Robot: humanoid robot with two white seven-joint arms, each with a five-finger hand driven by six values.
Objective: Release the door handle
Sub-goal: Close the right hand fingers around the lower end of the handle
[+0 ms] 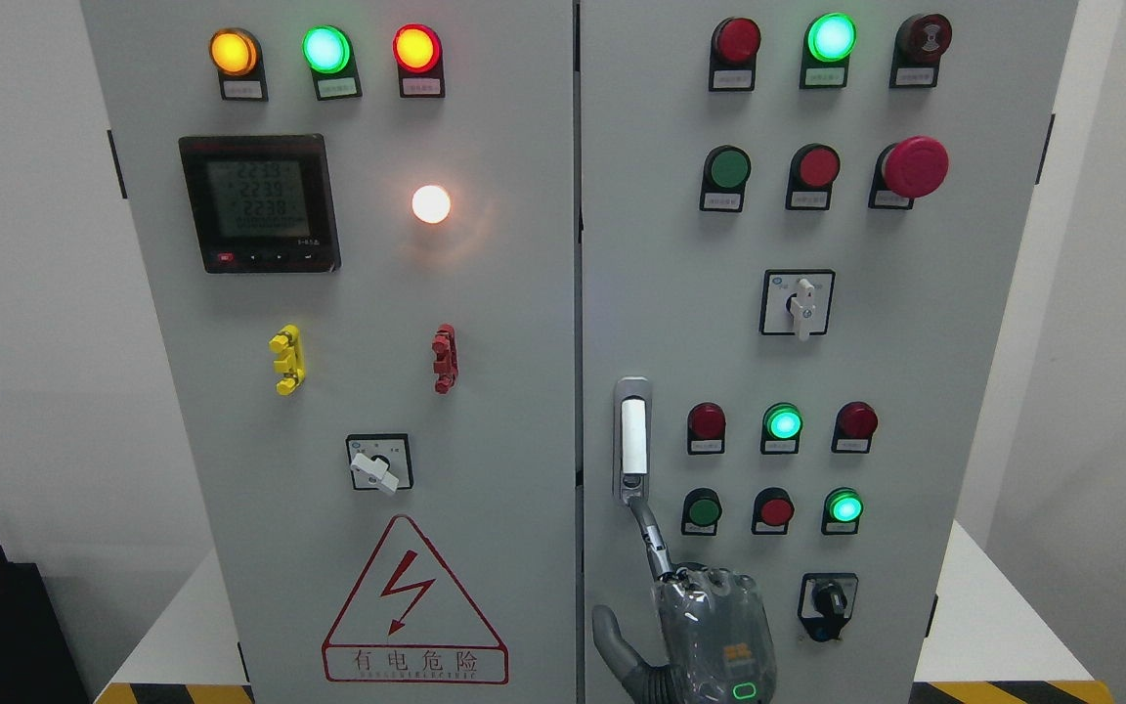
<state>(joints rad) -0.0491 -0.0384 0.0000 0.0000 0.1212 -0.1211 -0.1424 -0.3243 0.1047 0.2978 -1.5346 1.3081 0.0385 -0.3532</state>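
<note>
Door handle (631,440) stands upright in its recess on the right cabinet door (915,342), directly above the hand (710,626) – one extended finger (656,543) reaches its lower end, the other fingers curled in and grasping nothing. That single touch suggests the grip is nearly given up. The right arm carries the hand.

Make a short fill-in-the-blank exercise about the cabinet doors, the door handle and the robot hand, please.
1. The silver door handle with a white insert is on the ___ door of the grey metal cabinet.
2. One outstretched finger of the robot hand reaches up to the handle's ___ end.
3. The red triangular warning sign with a lightning bolt is on the ___ door.

Missing words: right; lower; left
</note>
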